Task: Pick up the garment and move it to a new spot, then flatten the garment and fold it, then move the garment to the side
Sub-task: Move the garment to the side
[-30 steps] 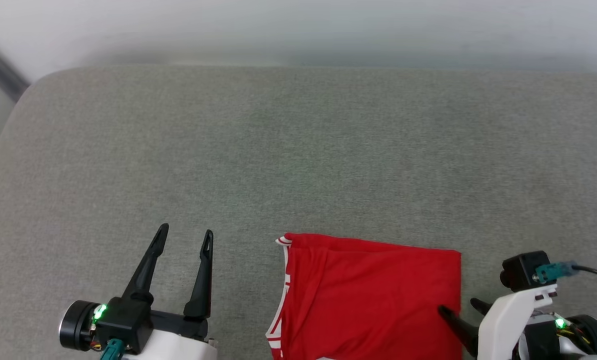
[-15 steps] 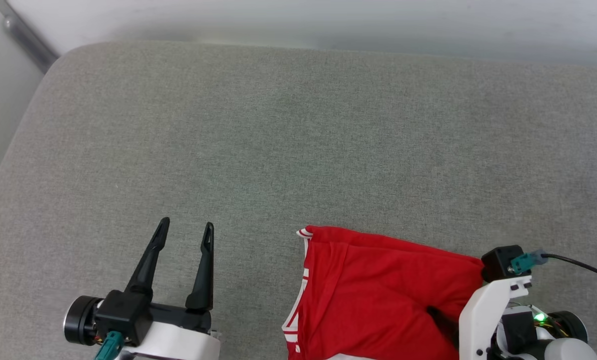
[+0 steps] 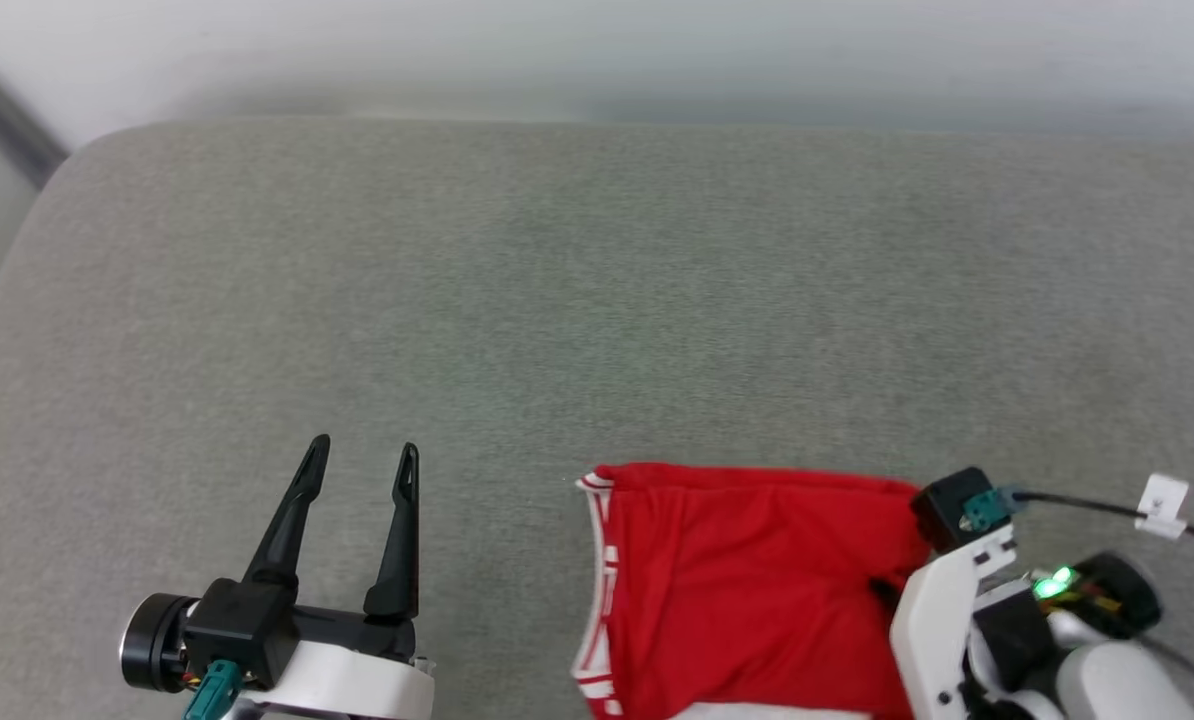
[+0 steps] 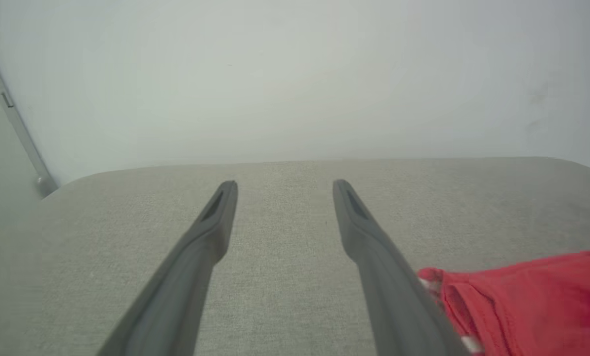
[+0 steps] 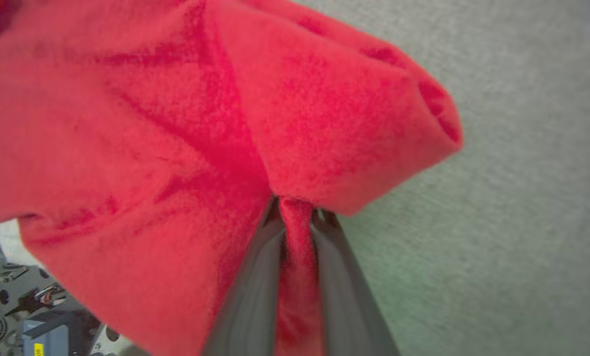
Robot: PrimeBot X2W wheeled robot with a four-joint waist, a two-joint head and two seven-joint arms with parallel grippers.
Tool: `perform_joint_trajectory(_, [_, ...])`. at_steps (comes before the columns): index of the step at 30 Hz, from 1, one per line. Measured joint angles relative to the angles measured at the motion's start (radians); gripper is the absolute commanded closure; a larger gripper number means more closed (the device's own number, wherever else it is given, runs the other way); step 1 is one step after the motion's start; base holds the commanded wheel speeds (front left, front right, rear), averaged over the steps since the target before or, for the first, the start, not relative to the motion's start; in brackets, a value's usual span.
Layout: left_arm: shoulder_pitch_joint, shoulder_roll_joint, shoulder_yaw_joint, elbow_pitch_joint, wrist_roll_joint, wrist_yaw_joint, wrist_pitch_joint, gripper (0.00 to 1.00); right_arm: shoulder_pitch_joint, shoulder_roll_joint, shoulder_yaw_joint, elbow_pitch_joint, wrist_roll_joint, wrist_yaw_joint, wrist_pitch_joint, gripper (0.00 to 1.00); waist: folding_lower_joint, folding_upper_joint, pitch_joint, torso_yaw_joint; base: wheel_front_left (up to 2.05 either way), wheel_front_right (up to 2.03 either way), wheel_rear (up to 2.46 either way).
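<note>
A grey fabric-covered counter (image 3: 597,300) is seen before a pale wall (image 3: 597,50), with one dark slanted bar (image 3: 2,135) set at the wall's left end. One garment (image 3: 747,580) is laid at the counter's near edge, right of the middle. It is a red piece, folded over, with red-and-white striped trim (image 3: 602,590) run along its left edge and a strip of white shown at its near edge. Two hands are counted, each with two long dark fingers. The left hand (image 3: 364,445) is held released, its two fingers spread above bare counter, left of the garment and apart from it. In the left wrist view the garment's trimmed corner is seen just beside the finger on that view's right. The right hand (image 5: 297,211) is clenched on the garment: in the right wrist view a bunched ridge of red cloth is pinched between the two fingers, and the cloth beside it is raised into a rounded fold. A teal connector (image 3: 212,690) is fitted at the left wrist and a second teal connector (image 3: 977,510) at the right. One green light (image 3: 1055,582) is lit on the right wrist. One small white tag (image 3: 1162,498) is clipped on the black cable (image 3: 1077,503); anything printed on it cannot be read. One yellow label (image 5: 38,350) is seen at the lower left of the right wrist view, its writing too small to be read.
</note>
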Motion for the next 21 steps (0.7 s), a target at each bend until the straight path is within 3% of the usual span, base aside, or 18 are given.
perform_joint_trajectory(4, [0.0,0.0,-0.017,-0.001,0.0,0.0,0.0,0.0,-0.067,-0.16,0.09,-0.086,-0.048,0.0,0.01,1.0,0.0,0.0,-0.003,-0.057,0.0,0.0,0.0])
perform_joint_trajectory(12, [-0.068,-0.001,-0.101,0.004,0.021,-0.005,0.0,0.0,-0.259,-0.554,0.282,-0.165,-0.121,0.0,-0.032,1.0,0.0001,0.0,0.032,-0.187,0.0,0.0,0.0])
perform_joint_trajectory(21, [-0.199,0.013,-0.189,-0.001,0.055,-0.011,0.0,0.0,-0.414,-0.761,0.261,-0.068,-0.162,0.0,-0.182,1.0,0.0002,0.0,0.17,-0.285,0.0,0.0,0.0])
